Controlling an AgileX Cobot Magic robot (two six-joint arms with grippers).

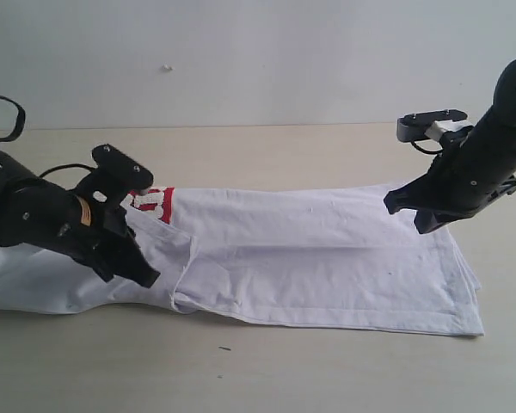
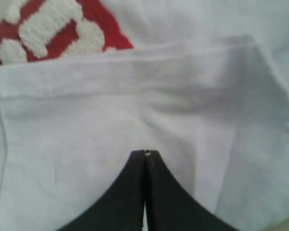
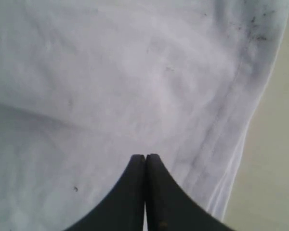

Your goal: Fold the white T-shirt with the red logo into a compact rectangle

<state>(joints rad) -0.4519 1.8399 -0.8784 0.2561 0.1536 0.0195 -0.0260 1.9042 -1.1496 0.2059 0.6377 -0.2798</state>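
The white T-shirt (image 1: 327, 258) lies on the table as a long strip, its sides folded in and a sleeve fold near the left end. Part of the red logo (image 1: 155, 202) shows at the shirt's back left edge, and its fuzzy red and white letters (image 2: 53, 29) appear beyond a folded layer in the left wrist view. My left gripper (image 1: 149, 277) is shut, tip down on or just over the sleeve fold (image 2: 145, 153), with no cloth seen between its fingers. My right gripper (image 1: 390, 205) is shut over the shirt's right end (image 3: 145, 156), near the hem (image 3: 231, 120).
The beige table (image 1: 284, 370) extends in front of and behind the shirt. A white wall (image 1: 258, 60) stands at the back. A black cable loop (image 1: 4, 112) hangs by the left arm. A small dark speck (image 1: 225, 348) lies near the shirt's front edge.
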